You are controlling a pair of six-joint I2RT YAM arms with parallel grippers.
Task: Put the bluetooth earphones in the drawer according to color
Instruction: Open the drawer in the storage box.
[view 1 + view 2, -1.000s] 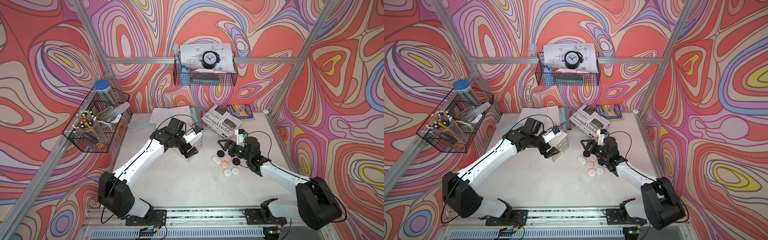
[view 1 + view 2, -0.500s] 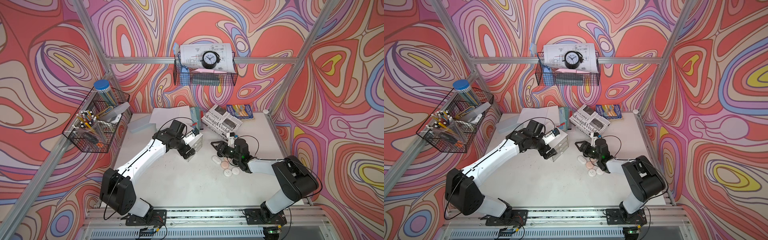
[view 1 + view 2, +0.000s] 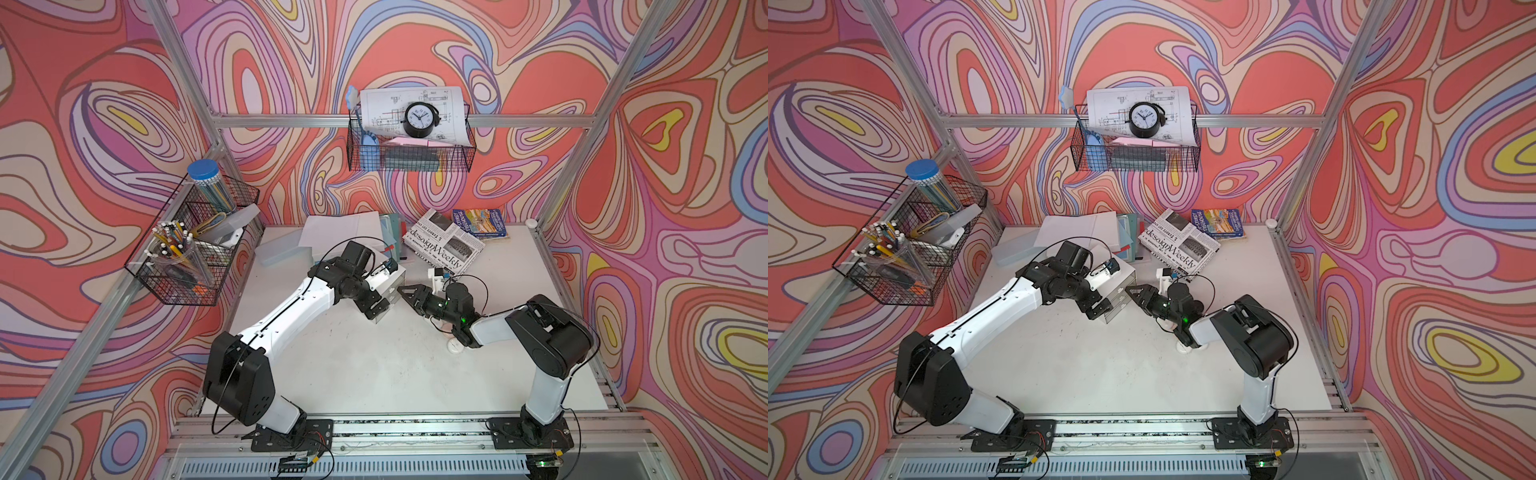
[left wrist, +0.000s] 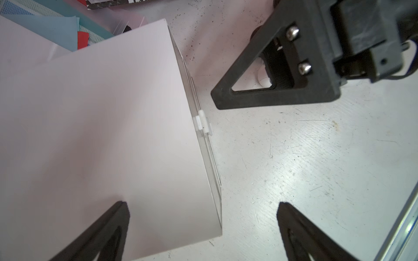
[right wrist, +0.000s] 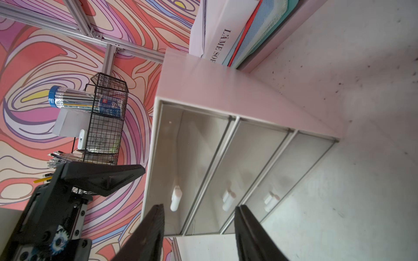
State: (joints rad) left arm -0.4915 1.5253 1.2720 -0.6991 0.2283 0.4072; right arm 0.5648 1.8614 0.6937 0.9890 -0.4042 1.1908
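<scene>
Just before the clear-fronted drawer unit (image 5: 203, 158), my right claw (image 5: 199, 206) hangs with jaws apart, gripping nothing; one white earphone (image 3: 455, 345) lies on the table (image 3: 374, 365) behind it, beneath my wrist.

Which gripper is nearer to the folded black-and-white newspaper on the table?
Right. The right gripper is a little in front of the newspaper; the left gripper hovers farther off, over the front edge of the small white drawer unit.
</scene>
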